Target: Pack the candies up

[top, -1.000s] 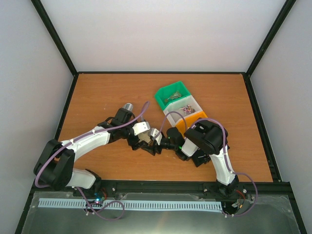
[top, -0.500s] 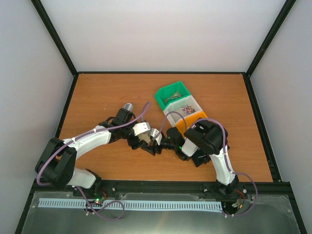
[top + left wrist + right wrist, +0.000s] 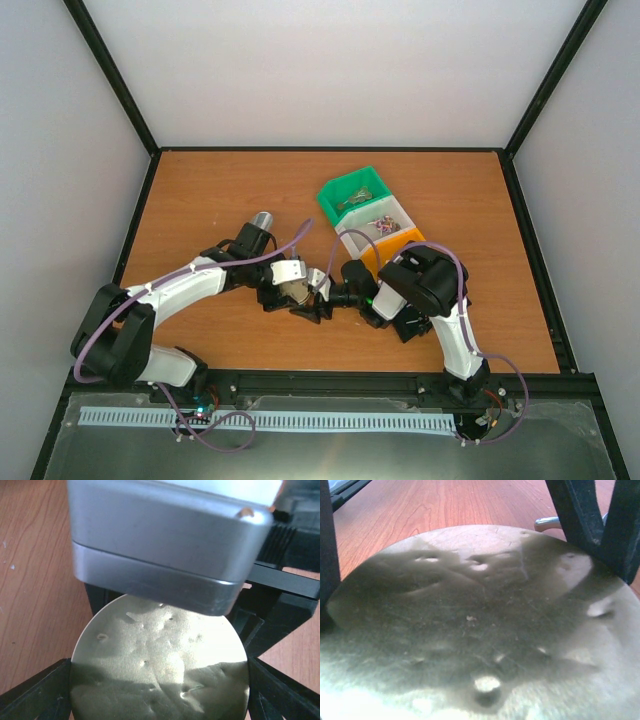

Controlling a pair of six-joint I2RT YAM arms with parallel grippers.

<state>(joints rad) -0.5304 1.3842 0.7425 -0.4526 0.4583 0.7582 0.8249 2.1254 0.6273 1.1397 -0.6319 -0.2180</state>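
Step in hand: container handling, not filling. Both hands meet on a round metal lid (image 3: 160, 675) at the centre of the overhead view. Judged to be a lid transfer or removal ahead of packing.
Left hand (image 3: 290, 292): clenched on the lid. In its wrist view its fingers (image 3: 35, 695) bear on opposite edges of the lid, at lower left and lower right of the frame.
Right hand (image 3: 318, 298): reaches in from the right. Its fingers (image 3: 582, 525) flank the lid, which fills its wrist view. Whether they press or stand off cannot be told.
Lid face: dull silver and dented. What lies under it is hidden.
Candies (image 3: 381, 224): in the white bin (image 3: 357, 238), upper right of centre in the overhead view, well apart from both hands. None shows in either hand.
Neighbouring bins: green bin (image 3: 335, 195) touching the white bin's upper-left side; orange bin (image 3: 398, 243) at its lower right, partly behind the right arm.
Tabletop (image 3: 220, 190): brown wood grain.
Next move calls for: one hand alone to carry the lid — the other must let go fully before the arms part, or the lid may twist or slip. After that, a container needs an open mouth and the candies must come from the white bin.
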